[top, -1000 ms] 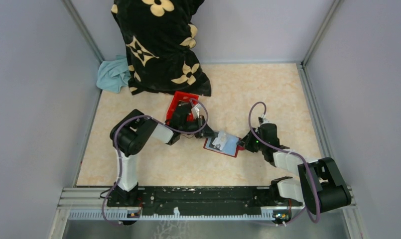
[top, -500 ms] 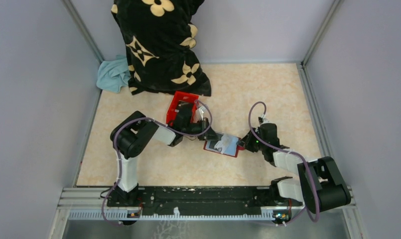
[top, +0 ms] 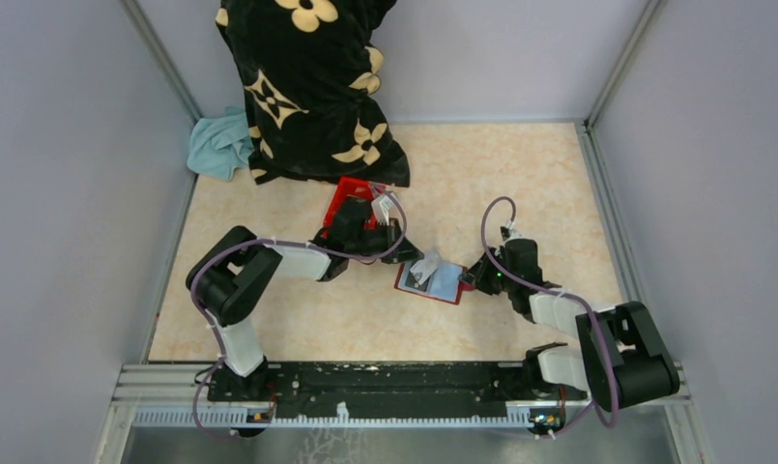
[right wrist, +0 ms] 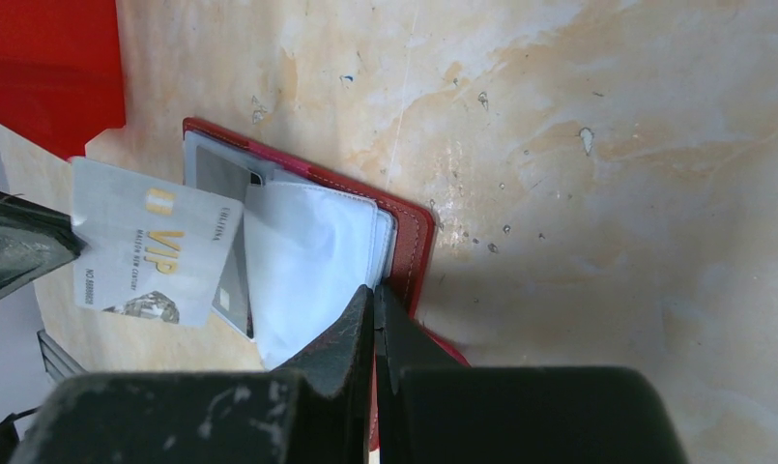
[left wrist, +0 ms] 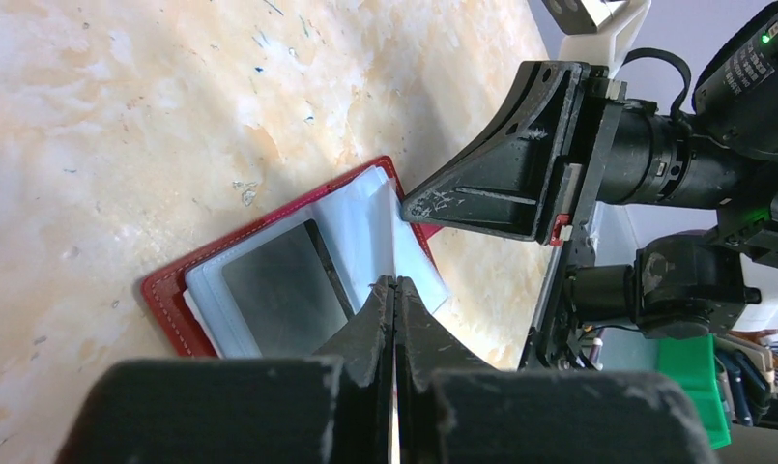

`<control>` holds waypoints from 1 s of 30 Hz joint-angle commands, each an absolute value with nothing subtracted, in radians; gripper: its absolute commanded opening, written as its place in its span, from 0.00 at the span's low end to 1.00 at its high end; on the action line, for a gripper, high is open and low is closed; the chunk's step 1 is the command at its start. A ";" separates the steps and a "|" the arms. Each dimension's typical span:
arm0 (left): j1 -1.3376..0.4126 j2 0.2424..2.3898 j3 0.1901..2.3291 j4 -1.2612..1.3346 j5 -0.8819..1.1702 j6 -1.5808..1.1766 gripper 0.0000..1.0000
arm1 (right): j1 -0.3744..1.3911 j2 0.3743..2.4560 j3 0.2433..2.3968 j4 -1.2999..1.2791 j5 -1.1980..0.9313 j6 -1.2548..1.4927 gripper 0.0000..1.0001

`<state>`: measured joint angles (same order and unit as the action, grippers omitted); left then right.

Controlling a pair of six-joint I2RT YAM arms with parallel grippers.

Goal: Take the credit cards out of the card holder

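The credit card (right wrist: 153,256), pale with a gold chip and "VIP" lettering, is hanging over the left part of the open card holder (right wrist: 409,232). Most of it is overlapping the clear sleeves, and the far end is sticking out past the holder's far edge. The left end effector (left wrist: 395,290) is clenching this card by its left edge, with the fingers pressed together on it. A second card (left wrist: 278,290), dark grey, is sitting inside a clear sleeve of the holder.

The card holder is lying open and flat on the counter (top: 520,184), about in the middle, with its red cover underneath and the sleeves fanning upward. It is lying between the two end effectors. The right end effector (right wrist: 373,300) is reaching in from the right and gripping the holder at its right edge, fingers closed where the sleeves meet the red cover.

Just beyond the left arm's wrist, to the far left of the holder, a bright red box (top: 346,198) is standing on the counter. Behind it, a black cushion with cream flowers (top: 307,87) is leaning against the far wall. A light blue cloth (top: 218,145) is lying bunched in the far left corner beside the cushion.
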<state>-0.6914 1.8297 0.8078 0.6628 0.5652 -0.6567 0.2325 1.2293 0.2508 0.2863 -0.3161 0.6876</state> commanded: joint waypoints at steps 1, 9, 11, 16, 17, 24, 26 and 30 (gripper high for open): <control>-0.689 1.768 0.772 0.688 0.521 -0.612 0.00 | 0.224 1.213 0.251 0.270 -0.301 0.651 0.00; -0.666 1.694 0.651 0.929 0.570 -0.673 0.00 | 0.223 1.066 0.161 0.500 -0.422 0.687 0.00; -0.656 1.675 0.633 0.962 0.578 -0.679 0.00 | 0.224 0.980 0.120 0.575 -0.444 0.708 0.00; -0.644 1.659 0.601 1.053 0.606 -0.712 0.00 | 0.223 0.781 0.070 0.651 -0.499 0.734 0.07; -0.642 1.665 0.599 1.078 0.626 -0.726 0.00 | 0.223 0.768 0.070 0.664 -0.522 0.733 0.16; -0.637 1.765 0.618 1.282 0.790 -0.854 0.00 | 0.224 0.802 0.096 0.757 -0.617 0.727 0.49; -0.637 1.788 0.634 1.321 0.845 -0.874 0.00 | 0.224 0.797 0.127 0.714 -0.611 0.694 0.49; -0.637 1.835 0.680 1.392 0.960 -0.931 0.00 | 0.224 0.752 0.219 0.532 -0.567 0.576 0.49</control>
